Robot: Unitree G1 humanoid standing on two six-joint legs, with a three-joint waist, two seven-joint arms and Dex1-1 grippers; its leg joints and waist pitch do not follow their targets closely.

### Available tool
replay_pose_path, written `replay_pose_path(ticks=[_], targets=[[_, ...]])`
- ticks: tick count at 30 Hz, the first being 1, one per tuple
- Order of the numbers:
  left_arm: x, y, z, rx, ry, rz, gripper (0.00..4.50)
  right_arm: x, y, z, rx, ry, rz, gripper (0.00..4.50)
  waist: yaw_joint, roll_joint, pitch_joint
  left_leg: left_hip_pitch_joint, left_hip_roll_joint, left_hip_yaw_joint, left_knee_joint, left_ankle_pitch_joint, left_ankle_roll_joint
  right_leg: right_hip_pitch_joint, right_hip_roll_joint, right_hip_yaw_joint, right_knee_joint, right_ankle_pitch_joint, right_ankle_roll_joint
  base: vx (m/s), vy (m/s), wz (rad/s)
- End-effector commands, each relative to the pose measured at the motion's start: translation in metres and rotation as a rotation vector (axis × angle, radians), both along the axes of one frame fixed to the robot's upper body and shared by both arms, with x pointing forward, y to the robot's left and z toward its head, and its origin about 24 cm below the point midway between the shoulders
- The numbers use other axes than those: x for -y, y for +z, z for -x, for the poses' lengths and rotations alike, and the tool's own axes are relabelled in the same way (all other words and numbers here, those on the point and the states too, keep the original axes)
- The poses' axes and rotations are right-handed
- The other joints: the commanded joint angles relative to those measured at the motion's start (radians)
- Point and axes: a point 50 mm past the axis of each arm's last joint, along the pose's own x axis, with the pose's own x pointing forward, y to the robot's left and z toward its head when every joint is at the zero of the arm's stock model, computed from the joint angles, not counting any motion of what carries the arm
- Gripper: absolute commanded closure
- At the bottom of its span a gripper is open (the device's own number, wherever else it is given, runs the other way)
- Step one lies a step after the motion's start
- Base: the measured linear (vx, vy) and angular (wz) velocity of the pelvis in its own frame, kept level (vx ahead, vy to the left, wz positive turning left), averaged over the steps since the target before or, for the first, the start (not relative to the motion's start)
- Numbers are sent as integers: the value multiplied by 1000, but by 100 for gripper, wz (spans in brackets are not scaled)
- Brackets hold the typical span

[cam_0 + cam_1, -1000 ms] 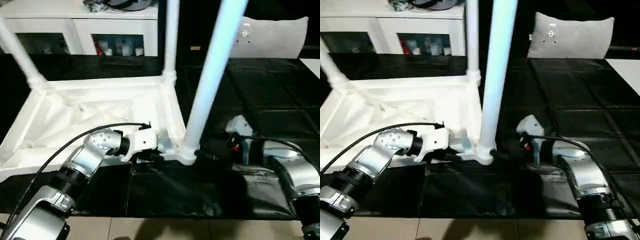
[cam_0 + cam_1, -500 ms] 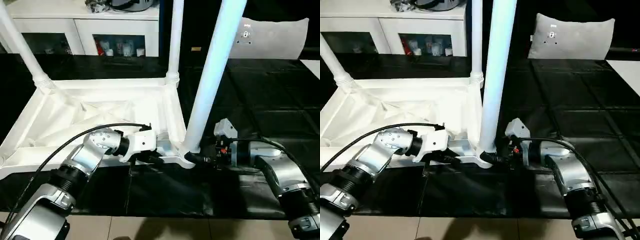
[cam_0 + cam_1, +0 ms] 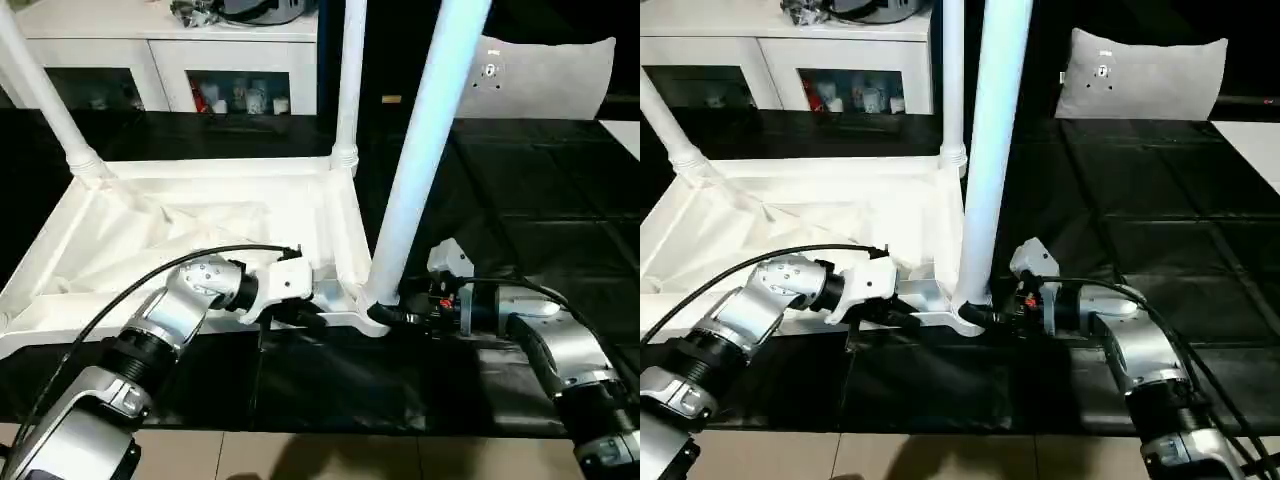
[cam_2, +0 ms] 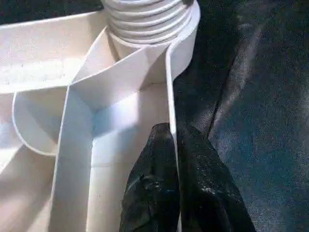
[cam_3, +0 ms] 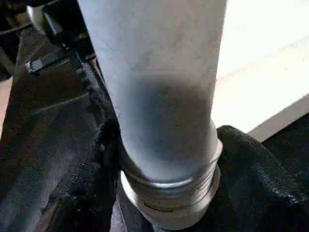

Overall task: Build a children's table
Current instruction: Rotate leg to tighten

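Three legs: three white tube legs stand up from the upturned table top (image 3: 200, 215); the near leg (image 3: 420, 160) fills the centre of the head views, a second leg (image 3: 347, 80) rises at upper centre, a third leg (image 3: 45, 95) at upper left.
Table top: it lies ribbed side up on the black-covered work table (image 3: 540, 200), across the left and centre of the head views.
Fourth corner: the near-left corner runs off the frame edge, so whether a leg sits there cannot be told.
Left gripper: the left gripper (image 4: 172, 145) is pressed together on the thin rim wall of the table top, just beside the near corner socket (image 3: 372, 310).
Right gripper: the right gripper (image 3: 992, 308) straddles the base of the near leg, a black finger (image 5: 251, 179) on each side of the threaded collar; the fingers look to lie against it, but a firm clamp cannot be confirmed.
Step in hand: probably seating the near leg in its socket.
Doing it well: the rim pinch should hold the top from sliding or spinning; the leg wants to stay upright, gripped low at the collar, and turned squarely so the thread does not cross.
Risk: the leg is tall, so a sideways push low down could tilt it.
Writing: none can be read; the grey cushion (image 3: 1145, 75) at upper right carries a small mark too small to make out.
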Motion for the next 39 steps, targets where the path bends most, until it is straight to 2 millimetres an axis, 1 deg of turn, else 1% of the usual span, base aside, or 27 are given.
replay_pose_path(ticks=[1,2,3,5,6,7,8,9,10,11,13,14,15,16,17,20,23,24,27,29,30,32,34,36,37,38,39], targets=[[13,-13,9,-66,-12,1,450,-6,-7,-2,-50,-78,9,178,-3,-10,-50,-12,24,8,-59,-94,45,54,-69,38,-65,-90,-237,0,0,0],[22,-10,6,-76,79,65,450,-12,-13,-10,-82,-219,21,178,-12,-6,-46,-11,24,9,-62,-121,26,51,-69,41,-69,-148,-226,0,0,0],[26,-10,4,-73,120,81,450,-15,-15,-14,-85,-278,24,178,-15,-7,-42,-10,20,5,-66,-162,12,49,-71,38,-81,-249,-204,0,0,0],[37,-11,-1,-70,228,119,450,-21,-18,-22,-91,-417,32,178,-25,-6,-40,-9,20,4,-69,-184,-5,44,-71,39,-85,-318,-187,0,0,0],[43,-10,-3,-70,276,133,450,-23,-19,-25,-90,-467,40,179,-38,-7,-42,-12,18,-1,-72,-196,-15,48,-71,38,-90,-368,-162,0,0,0],[47,-10,-5,-61,321,139,450,-24,-19,-27,-85,-498,51,179,-42,-12,-42,-13,18,0,-71,-195,-13,46,-69,39,-91,-365,-158,0,0,0],[51,-10,-8,-50,362,144,450,-25,-21,-28,-81,-530,62,180,-44,-10,-44,-11,18,0,-68,-193,-7,43,-68,41,-92,-345,-161,0,0,0],[53,-10,-9,-44,389,146,450,-25,-21,-29,-78,-551,71,180,-47,-10,-43,-13,18,1,-68,-187,-4,43,-68,42,-92,-329,-164,0,0,0],[56,-9,-11,-31,411,150,450,-27,-22,-29,-77,-563,82,180,-47,-11,-44,-12,17,3,-66,-183,4,42,-65,42,-92,-305,-168,0,0,0],[61,-8,-13,-6,435,153,450,-29,-23,-29,-78,-573,88,180,-46,-16,-45,-16,14,4,-65,-163,14,45,-66,43,-91,-286,-168,0,0,0],[64,-7,-14,20,445,150,450,-32,-24,-29,-82,-583,88,180,-42,-16,-46,-16,13,5,-62,-146,28,45,-66,43,-91,-274,-164,0,0,0],[64,-7,-14,23,444,149,450,-32,-24,-29,-82,-585,88,180,-41,-19,-47,-18,13,5,-62,-138,32,46,-66,43,-91,-271,-161,0,0,0],[65,-7,-14,30,440,144,450,-32,-24,-29,-84,-592,84,180,-40,-15,-47,-18,14,5,-63,-131,36,45,-67,43,-91,-266,-159,0,0,0],[63,-7,-13,34,435,139,450,-32,-23,-28,-89,-598,67,124,-40,-14,-48,-19,15,4,-63,-128,36,46,-67,42,-89,-257,-158,0,0,0],[61,-8,-12,35,434,134,450,-32,-23,-28,-88,-599,61,124,-41,-12,-47,-19,17,3,-65,-130,35,45,-67,41,-88,-249,-160,0,0,0],[58,-10,-11,43,432,118,450,-30,-22,-28,-86,-615,62,92,-42,-11,-47,-17,17,3,-65,-144,31,44,-66,42,-89,-246,-167,0,0,0],[55,-12,-11,47,437,110,450,-27,-20,-28,-75,-620,52,67,-41,-10,-48,-18,18,4,-65,-135,31,45,-66,42,-86,-213,-173,0,0,0],[54,-13,-11,49,433,104,450,-24,-19,-28,-67,-614,46,67,-40,-10,-47,-17,17,5,-65,-137,31,45,-67,43,-87,-215,-173,0,0,0],[49,-13,-11,53,419,97,450,-15,-14,-26,-40,-576,29,32,-38,-9,-46,-19,17,4,-65,-145,32,46,-67,43,-90,-237,-164,0,0,0],[44,-13,-11,55,409,95,450,-7,-12,-23,-32,-541,35,18,-37,-9,-47,-18,18,5,-64,-140,39,46,-66,43,-88,-215,-167,0,0,0],[41,-14,-11,55,396,86,450,-2,-11,-22,-19,-520,46,8,-36,-13,-49,-19,17,6,-62,-131,44,49,-66,43,-87,-198,-171,0,0,0],[35,-15,-9,56,366,71,450,7,-9,-19,-8,-487,56,8,-35,-13,-50,-22,16,6,-60,-101,54,51,-65,42,-82,-146,-181,0,0,0],[27,-17,-6,47,324,50,450,21,-1,-17,24,-431,61,8,-35,-17,-53,-26,13,6,-56,-82,64,57,-65,41,-77,-112,-188,0,0,0],[24,-18,-5,40,307,40,450,25,2,-16,36,-405,62,8,-36,-16,-52,-27,14,8,-54,-81,73,55,-65,41,-79,-114,-194,0,0,0],[22,-19,-3,34,284,35,450,28,5,-15,50,-369,72,8,-35,-12,-51,-26,15,7,-55,-85,75,54,-66,39,-79,-129,-196,0,0,0],[20,-19,-1,28,254,30,450,31,7,-14,64,-325,92,8,-38,-16,-51,-25,17,8,-55,-93,76,52,-65,38,-81,-140,-197,0,0,0],[19,-19,1,23,220,23,450,34,9,-13,73,-285,110,8,-36,-15,-52,-23,18,8,-55,-95,78,52,-65,38,-80,-142,-201,0,0,0]])
